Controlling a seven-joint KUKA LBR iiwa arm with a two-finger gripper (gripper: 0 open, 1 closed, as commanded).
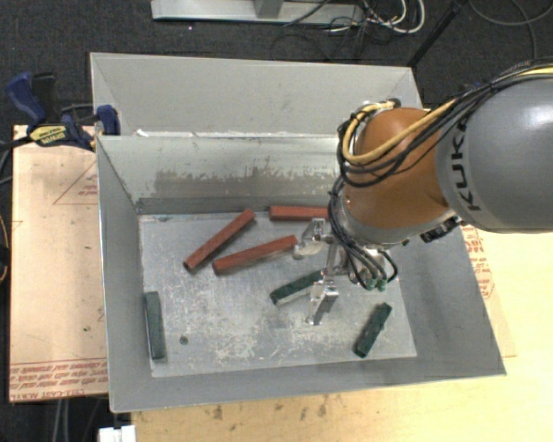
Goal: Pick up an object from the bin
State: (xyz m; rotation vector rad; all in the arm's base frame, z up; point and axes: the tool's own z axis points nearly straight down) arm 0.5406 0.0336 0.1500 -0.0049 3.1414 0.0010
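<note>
The dark green stick (293,290) is lying flat on the floor of the bin (249,362), near the middle and slightly toward the right. It is slanting, with its right end higher in the view than its left. The gripper (323,300) is sitting low over that right end, touching it or just beside it; which of the two cannot be told. Whether the gripper is released or clenched also cannot be told, and the stick is not visibly held.

Just above the green stick, a red-brown stick (254,254) is lying near it but apart. A second red-brown stick (219,240) is lying further left, and a third (297,213) is lying against the back wall. Another green stick (372,329) is lying to the lower right, and one more (153,324) is lying well apart at the left wall.

Judged step: the arm is working at the grasp position, before any lift. The next move is calling for a firm closure across the stick's narrow width, then a straight vertical lift, since a grip at one end is likely to let the stick swing.
</note>
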